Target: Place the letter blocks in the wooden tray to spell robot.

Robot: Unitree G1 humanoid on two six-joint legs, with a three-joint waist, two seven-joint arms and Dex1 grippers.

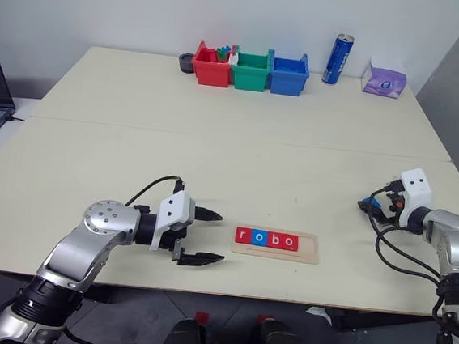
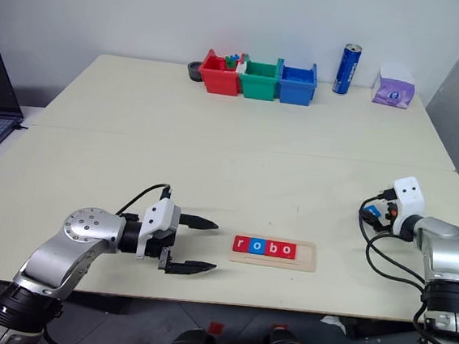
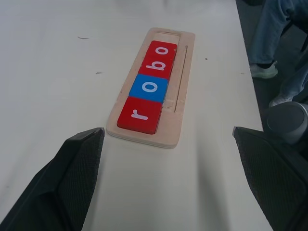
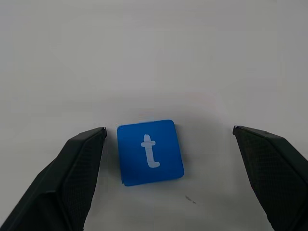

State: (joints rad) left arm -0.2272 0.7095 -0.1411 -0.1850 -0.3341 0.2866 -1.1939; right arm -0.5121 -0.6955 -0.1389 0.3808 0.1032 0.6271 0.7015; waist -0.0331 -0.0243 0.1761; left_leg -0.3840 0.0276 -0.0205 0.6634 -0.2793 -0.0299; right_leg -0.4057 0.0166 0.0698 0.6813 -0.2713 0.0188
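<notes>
The tray (image 1: 276, 245) lies at lower centre of the head views, near the worktop's (image 1: 214, 162) front edge. 4 blocks (image 1: 266, 239) sit in its slot, touching in a row and reading r, o, b, o: red, blue, red, red. The slot's right end is bare wood.

The "t" block (image 4: 150, 152), blue, lies flat on the worktop in the right wrist view, between the fingers of the right pincer (image 4: 168, 159) and nearer one finger than the other, touching neither. That pincer is released, jaws wide. In the head views the right arm sits at the right edge, well apart from the tray.

The left pincer (image 1: 205, 236) hovers just left of the tray, pointing at it, also released and holding nothing.

At upper centre stand 3 bins (image 1: 251, 70), red, green and blue, with a blue can (image 1: 338, 60) to their right.
</notes>
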